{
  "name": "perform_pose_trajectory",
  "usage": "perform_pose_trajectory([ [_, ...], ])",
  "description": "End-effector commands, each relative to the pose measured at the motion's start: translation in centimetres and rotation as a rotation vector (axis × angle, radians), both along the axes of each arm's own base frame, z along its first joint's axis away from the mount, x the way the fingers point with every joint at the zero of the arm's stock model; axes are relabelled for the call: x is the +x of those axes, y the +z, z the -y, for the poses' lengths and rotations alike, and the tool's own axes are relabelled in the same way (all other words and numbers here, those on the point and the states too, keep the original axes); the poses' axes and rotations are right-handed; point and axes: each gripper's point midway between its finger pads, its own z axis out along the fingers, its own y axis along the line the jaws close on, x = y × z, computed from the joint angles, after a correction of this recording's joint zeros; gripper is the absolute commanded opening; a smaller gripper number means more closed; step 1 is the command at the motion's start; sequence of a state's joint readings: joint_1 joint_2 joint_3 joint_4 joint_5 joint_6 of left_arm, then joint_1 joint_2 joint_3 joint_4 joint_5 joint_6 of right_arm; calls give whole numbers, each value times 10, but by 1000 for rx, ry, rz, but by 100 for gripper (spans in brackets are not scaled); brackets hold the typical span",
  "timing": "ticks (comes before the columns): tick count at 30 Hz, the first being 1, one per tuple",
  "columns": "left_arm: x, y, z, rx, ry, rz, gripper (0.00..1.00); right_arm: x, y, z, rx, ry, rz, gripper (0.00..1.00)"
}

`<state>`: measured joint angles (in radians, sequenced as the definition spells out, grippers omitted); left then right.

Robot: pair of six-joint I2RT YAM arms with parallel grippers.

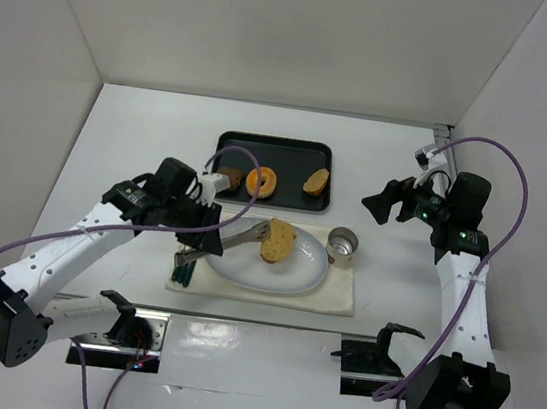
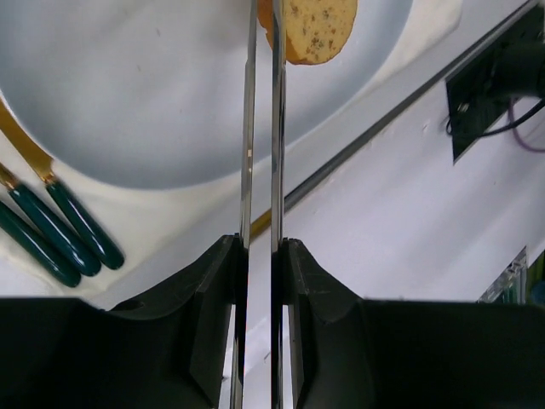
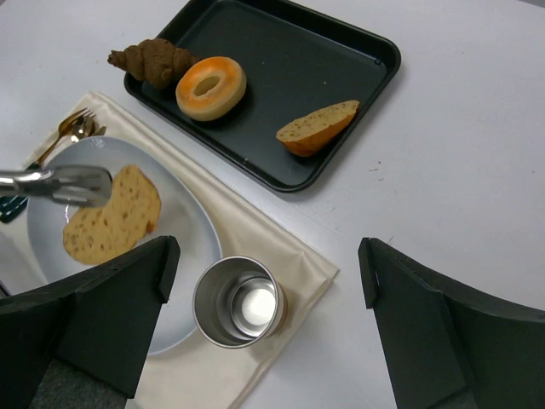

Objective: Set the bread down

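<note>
Left tool clamping tongs pinching bread over plate, cup beside, right tool spread apart

- The tray sits at the back of the worktop, holding croissant, doughnut and narrow piece, left to right.
- Before it, a cloth carries the plate, with cutlery on its left and a cup on its right.
- The bread is over the plate, and tongs meet it from the left.

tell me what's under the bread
The white plate lies under the bread, which the tongs in the left pincer grip by its edge. The patch of plate directly beneath is covered, so contact there cannot be seen.
</note>
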<state>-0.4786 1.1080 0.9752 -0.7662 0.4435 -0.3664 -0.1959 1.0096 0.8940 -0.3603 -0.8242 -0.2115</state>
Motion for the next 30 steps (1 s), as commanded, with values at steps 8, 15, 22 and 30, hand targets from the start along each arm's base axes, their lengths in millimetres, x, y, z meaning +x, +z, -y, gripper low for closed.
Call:
perform_pose_trajectory([
  [8,-23,-22,10,31,-81,-49,2,2,19,0,-25,4,65,100],
  [15,-22,-24,7,57,-69,-56,54,2,19,0,-25,4,65,100],
  [22,-19,-17,3,70,-53,-29,59,2,19,0,-25,4,65,100],
  [30,-1,37,-10,82,19,113,56,2,19,0,-25,4,65,100],
])
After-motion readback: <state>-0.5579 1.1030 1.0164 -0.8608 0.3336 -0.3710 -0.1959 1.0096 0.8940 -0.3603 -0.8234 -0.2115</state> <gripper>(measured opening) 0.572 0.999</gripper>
